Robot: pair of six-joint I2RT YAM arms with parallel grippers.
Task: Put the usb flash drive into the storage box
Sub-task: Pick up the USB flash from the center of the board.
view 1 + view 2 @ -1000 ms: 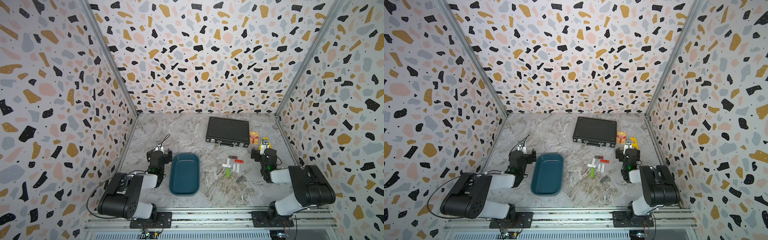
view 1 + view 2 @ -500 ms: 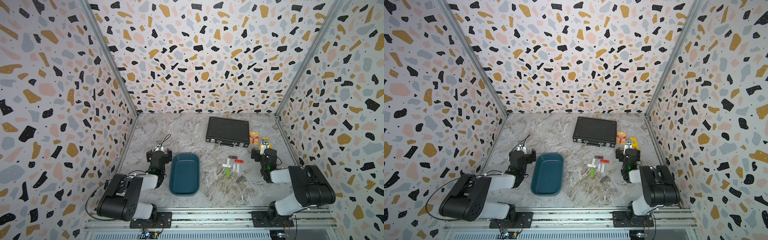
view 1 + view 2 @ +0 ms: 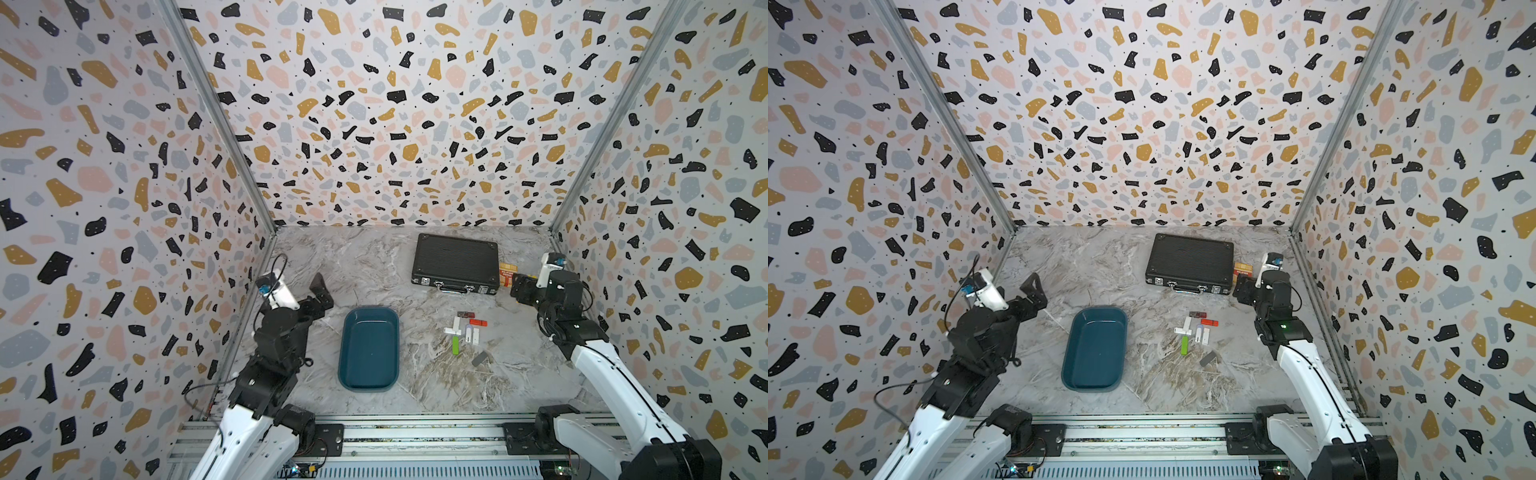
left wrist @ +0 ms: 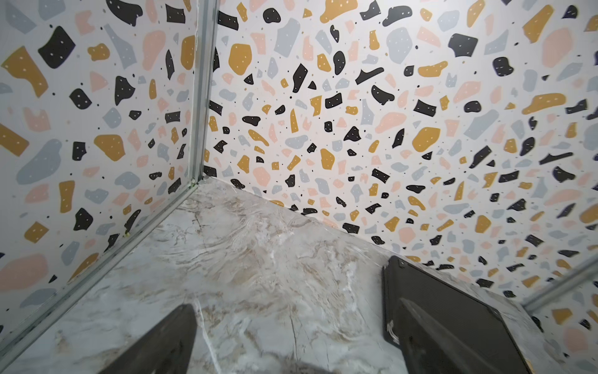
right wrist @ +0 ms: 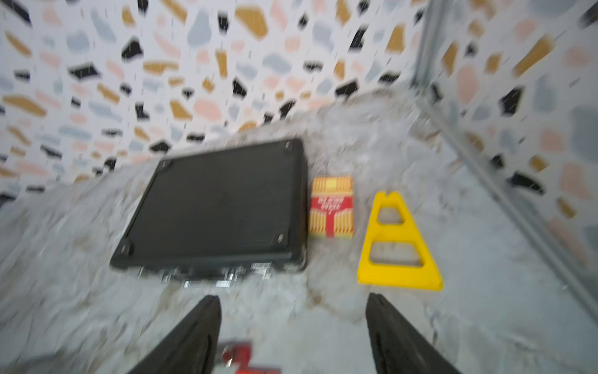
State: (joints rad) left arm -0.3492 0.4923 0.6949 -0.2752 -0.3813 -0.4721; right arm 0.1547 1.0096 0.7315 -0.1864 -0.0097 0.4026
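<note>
The left arm [image 3: 274, 345] was seen folded upward at the elbow, and the left gripper [image 3: 321, 291] was held forward with its jaws spread wide and nothing between them. The right arm [image 3: 602, 365] was stretched forward from its base, and the right gripper [image 3: 521, 286] was likewise held parted and empty, its jaws set somewhat narrower.

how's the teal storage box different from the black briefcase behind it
Colour: the storage box is dark teal and smooth; the black briefcase is ribbed with metal latches. State: the storage box is an open, empty tub; the black briefcase is shut. Pose: the storage box's long side runs front to back; the black briefcase's runs across, farther back. Both are rectangular and lie flat on the marble table.
</note>
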